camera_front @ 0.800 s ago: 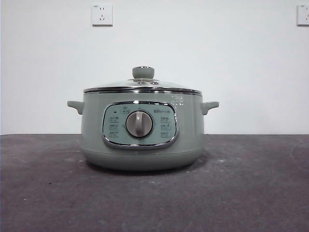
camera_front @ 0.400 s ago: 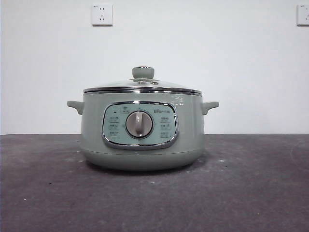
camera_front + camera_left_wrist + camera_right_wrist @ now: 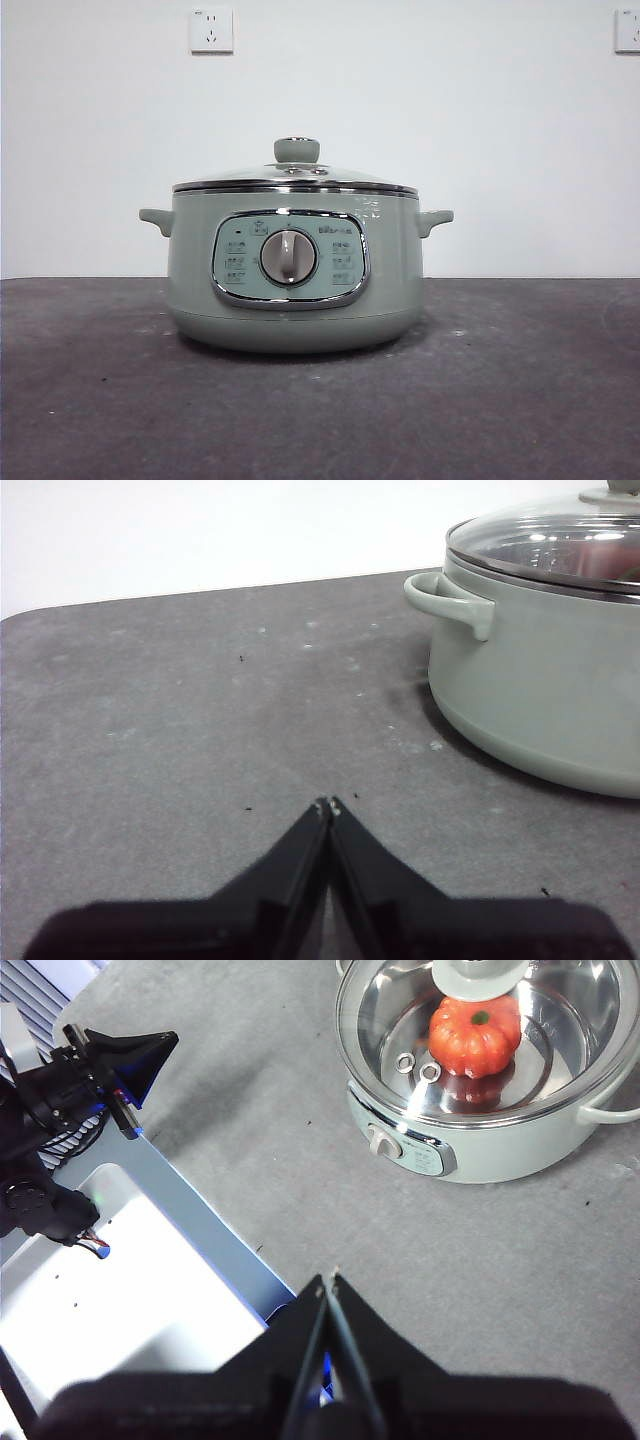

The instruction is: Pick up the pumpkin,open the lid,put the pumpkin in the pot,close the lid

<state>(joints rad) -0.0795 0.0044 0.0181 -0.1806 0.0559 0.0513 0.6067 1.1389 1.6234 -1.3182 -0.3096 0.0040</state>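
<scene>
Orange pumpkin [image 3: 474, 1034] sits inside the pot [image 3: 295, 275], seen through the glass lid [image 3: 295, 178], which rests level on the rim with its knob upright. Task looks essentially finished.

Left tool [image 3: 329, 806]: jaws pressed together, empty, low over the desk [image 3: 180, 730], beside the pot near one side handle, well clear of it. Right tool [image 3: 330, 1280]: jaws closed, empty, high above the desk, pot and pumpkin well apart from it, off toward the far side.

Risks, as I judge them: little remains. A careless sweep of the left arm could clip the handle and shift the pot, or jar the lid off its seat. Pumpkin itself is safe under glass.
</scene>
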